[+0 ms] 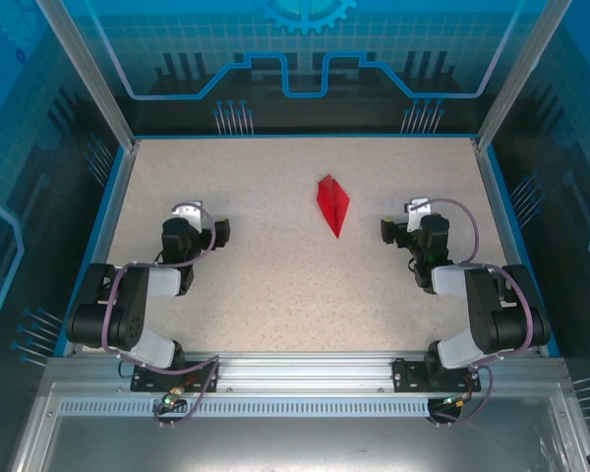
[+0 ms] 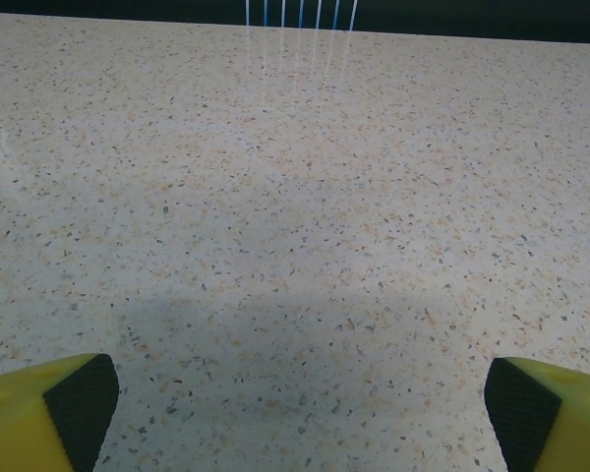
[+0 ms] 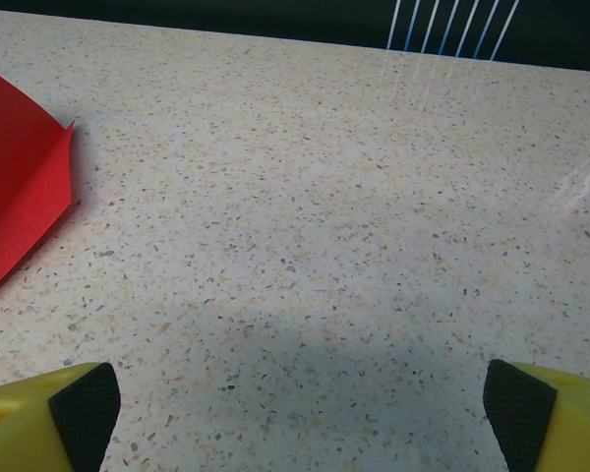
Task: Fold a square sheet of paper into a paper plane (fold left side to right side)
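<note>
Looking over the desk (image 1: 275, 285), I judge the folding is not finished: the red paper lies open as a kite shape, at the far middle, nearer to my right arm. My left fingers (image 2: 79, 408) and right fingers (image 3: 84, 408) are spread wide and hold nothing. Folding the left side over to the right side is still left; I cannot tell how sharp the creases are.
</note>
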`<action>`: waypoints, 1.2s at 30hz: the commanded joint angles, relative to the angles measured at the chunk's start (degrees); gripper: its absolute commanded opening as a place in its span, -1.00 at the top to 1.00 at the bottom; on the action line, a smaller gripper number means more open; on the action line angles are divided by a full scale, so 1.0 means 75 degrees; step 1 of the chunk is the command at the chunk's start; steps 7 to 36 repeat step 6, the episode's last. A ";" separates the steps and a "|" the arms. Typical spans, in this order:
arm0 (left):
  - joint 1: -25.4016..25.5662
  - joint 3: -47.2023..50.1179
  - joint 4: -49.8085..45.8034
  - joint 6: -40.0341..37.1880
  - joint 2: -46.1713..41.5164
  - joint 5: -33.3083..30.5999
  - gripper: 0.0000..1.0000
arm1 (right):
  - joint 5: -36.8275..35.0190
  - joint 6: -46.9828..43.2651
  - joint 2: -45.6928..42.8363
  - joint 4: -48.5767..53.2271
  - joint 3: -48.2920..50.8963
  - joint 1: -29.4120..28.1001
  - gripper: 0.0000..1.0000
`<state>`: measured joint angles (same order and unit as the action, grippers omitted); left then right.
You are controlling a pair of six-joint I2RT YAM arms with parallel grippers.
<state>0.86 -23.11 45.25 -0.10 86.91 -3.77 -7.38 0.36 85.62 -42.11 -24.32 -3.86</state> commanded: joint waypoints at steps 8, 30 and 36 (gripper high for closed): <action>-0.0074 -0.0095 -0.0047 0.0029 -0.0021 0.0007 -0.97 | 0.0221 -0.0097 0.0078 -0.0187 -0.0024 -0.0033 -0.98; -0.0074 -0.0095 -0.0047 0.0029 -0.0021 0.0007 -0.97 | 0.0221 -0.0097 0.0078 -0.0187 -0.0024 -0.0033 -0.98; -0.0074 -0.0095 -0.0047 0.0029 -0.0021 0.0007 -0.97 | 0.0221 -0.0097 0.0078 -0.0187 -0.0024 -0.0033 -0.98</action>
